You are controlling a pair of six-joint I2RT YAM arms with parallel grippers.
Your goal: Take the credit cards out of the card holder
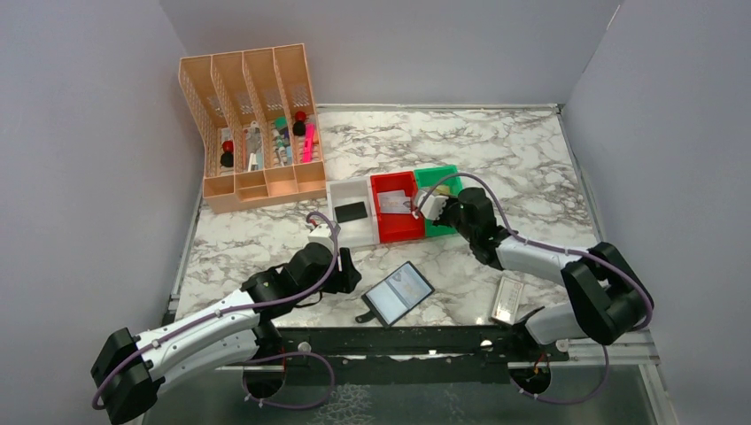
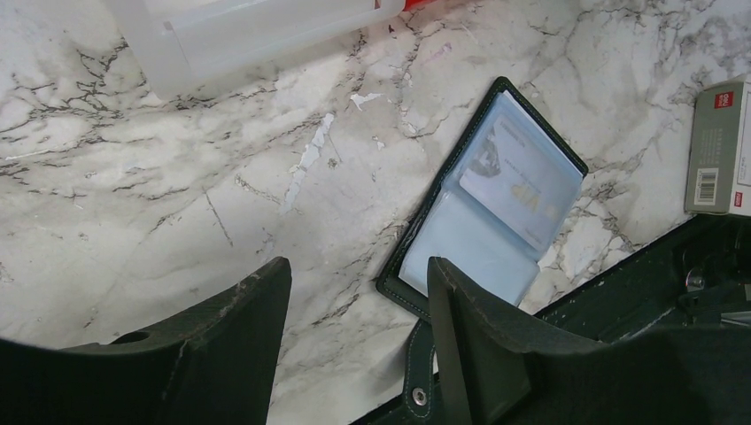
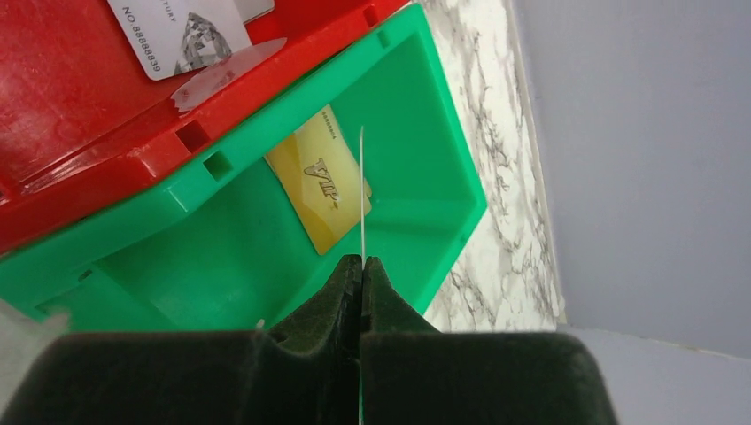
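At the upper left of the top view a peach desk organizer (image 1: pixel 252 133) stands against the wall, with pens and small items in its slots. Below it, the left arm reaches in from the lower left. In the left wrist view the left end effector (image 2: pixel 359 266) has its fingers (image 2: pixel 221 354) apart with nothing between them, hovering over bare marble desk (image 1: pixel 266 239). Just right of those fingers lies the card holder (image 2: pixel 496 204), open and flat on the desk at the lower centre of the top view. A pale card (image 2: pixel 522 190) shows through its upper see-through pocket, and its black tab points toward the near edge. Above it, a row of three bins runs across the centre of the frame. The white bin (image 1: pixel 341 232) holds a black card (image 1: pixel 352 212). The red bin (image 1: pixel 398 232) holds a white printed card (image 3: pixel 181 31). The green bin (image 3: pixel 425 133) holds a gold card (image 3: pixel 321 190) lying on its floor. The right end effector (image 3: pixel 361 261) hangs over the green bin, its jaws pressed together on a thin card (image 3: pixel 361 195) seen edge-on, upright above the gold card; its colour cannot be told. At the lower right of the top view, near the right arm's base, a small whitish case (image 1: pixel 507 298) with a red mark rests on the desk, well apart from the card holder.
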